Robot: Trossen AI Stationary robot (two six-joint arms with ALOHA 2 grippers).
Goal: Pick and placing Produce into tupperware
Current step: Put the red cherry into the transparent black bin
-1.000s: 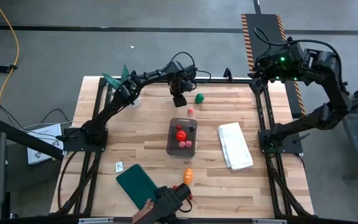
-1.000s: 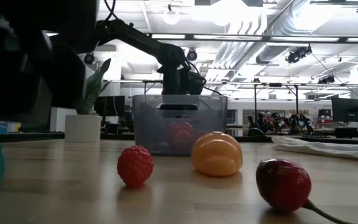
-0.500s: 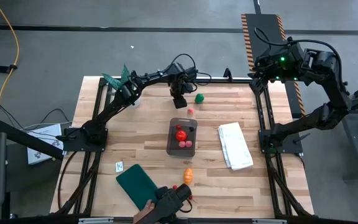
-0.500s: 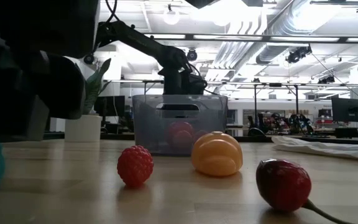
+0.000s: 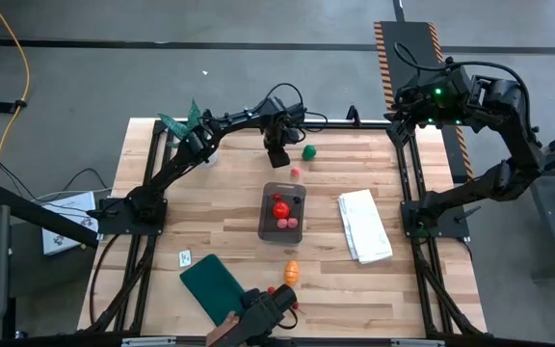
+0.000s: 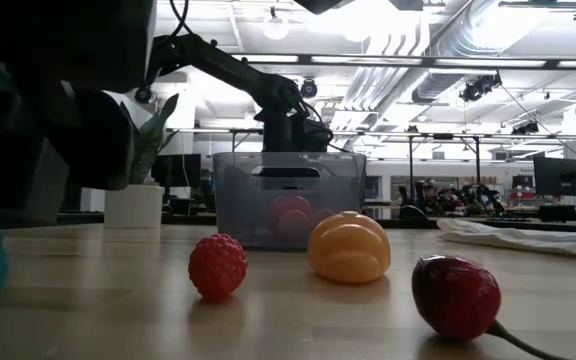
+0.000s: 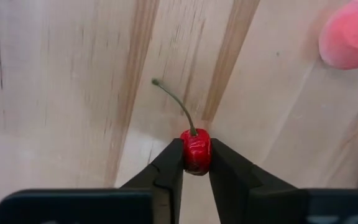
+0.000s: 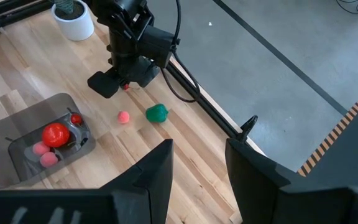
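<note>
- My left end effector: fingers pinching a small red cherry at table level, stem pointing up and away from the fingertips.
- Position: I am reaching over the far side of the table, with the cherry sitting directly between my fingers.
- Neighbours: a pink berry lying just beside me; a green round piece a little farther along the far edge.
- Tupperware: sitting at the table's middle, nearer the front than my grip, already holding a red ball and small pink pieces.
- Still outside it: an orange piece near the front.
- My right end effector: spread, empty, parked high off the table's far right corner; my left arm is the nearer one.
</note>
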